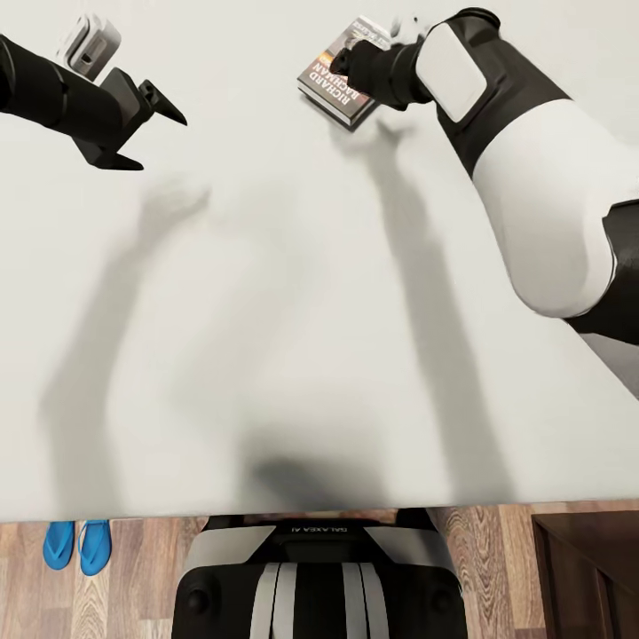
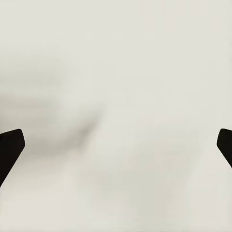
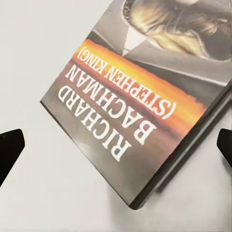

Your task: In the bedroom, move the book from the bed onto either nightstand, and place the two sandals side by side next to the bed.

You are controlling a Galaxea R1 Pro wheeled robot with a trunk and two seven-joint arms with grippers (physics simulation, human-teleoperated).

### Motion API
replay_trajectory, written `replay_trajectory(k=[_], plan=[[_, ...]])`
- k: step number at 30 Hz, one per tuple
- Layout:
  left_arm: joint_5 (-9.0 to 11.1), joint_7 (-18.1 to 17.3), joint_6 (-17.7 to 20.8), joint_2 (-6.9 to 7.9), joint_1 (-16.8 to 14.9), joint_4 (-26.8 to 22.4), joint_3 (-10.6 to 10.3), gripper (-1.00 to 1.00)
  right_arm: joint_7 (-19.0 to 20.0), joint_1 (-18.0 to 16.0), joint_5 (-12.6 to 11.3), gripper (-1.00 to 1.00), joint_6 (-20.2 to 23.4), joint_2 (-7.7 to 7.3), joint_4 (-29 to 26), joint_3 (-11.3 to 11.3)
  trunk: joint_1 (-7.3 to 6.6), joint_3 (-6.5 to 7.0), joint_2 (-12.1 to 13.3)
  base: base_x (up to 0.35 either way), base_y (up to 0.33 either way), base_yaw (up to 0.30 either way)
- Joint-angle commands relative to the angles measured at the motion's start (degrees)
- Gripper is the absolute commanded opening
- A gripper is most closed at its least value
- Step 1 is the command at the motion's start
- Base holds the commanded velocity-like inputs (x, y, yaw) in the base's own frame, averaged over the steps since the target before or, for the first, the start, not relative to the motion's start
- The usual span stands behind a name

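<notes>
Over the bed [image 1: 266, 311], head view: book [image 1: 342, 84] lay flat far across the mattress, right gripper [image 1: 351, 64] directly above it, long axis slanting away. Left gripper [image 1: 146, 124] spread, well apart to the side. Sandals [image 1: 77, 546] on floor. Left wrist: bare mattress between spread fingertips [image 2: 12, 145]. Right wrist: book [image 3: 145, 101] between wide-open tips, untouched.

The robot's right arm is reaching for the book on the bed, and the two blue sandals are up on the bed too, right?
Not quite. The sandals lie on the wooden floor beside the bed, as the head view shows. The right arm does reach for the book on the bed.
</notes>
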Motion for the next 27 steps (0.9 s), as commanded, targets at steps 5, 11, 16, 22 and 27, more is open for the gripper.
replay_trajectory(k=[5, 11, 16, 22, 27], plan=[[0.19, 0.42, 0.68, 0.06, 0.01, -0.09, -0.16, 1.0, -0.21, 0.39, -0.67, 1.0, -1.34, 0.0, 0.47, -0.29, 0.0, -0.02, -0.01, 0.0, 0.0, 0.0], [0.18, 0.45, 0.71, 0.06, 0.04, -0.09, -0.21, 1.0, -0.36, 0.07, -0.76, 1.0, -1.52, 0.0, 0.46, -0.54, 0.0, -0.02, -0.01, 0.0, 0.0, 0.0], [0.18, 0.43, 0.72, 0.06, 0.05, -0.11, -0.22, 1.0, -4.22, -1.64, -0.67, 1.0, -1.39, 0.0, -0.86, -0.61, 0.0, -0.02, -0.01, 0.0, 0.0, 0.0], [0.28, 0.47, 0.84, 0.06, 0.05, -0.19, -0.2, 1.0, -6.02, -2.25, -0.6, 1.0, -1.68, 0.0, -2.72, -0.26, 0.0, -0.02, -0.01, 0.0, 0.0, 0.0], [0.33, 0.49, 1.01, 0.09, 0.06, -0.28, -0.18, 1.0, -6.94, -1.6, 0.32, 1.0, -2.68, 0.0, -4.44, -0.29, 0.0, -0.02, -0.01, 0.0, 0.0, 0.0]])
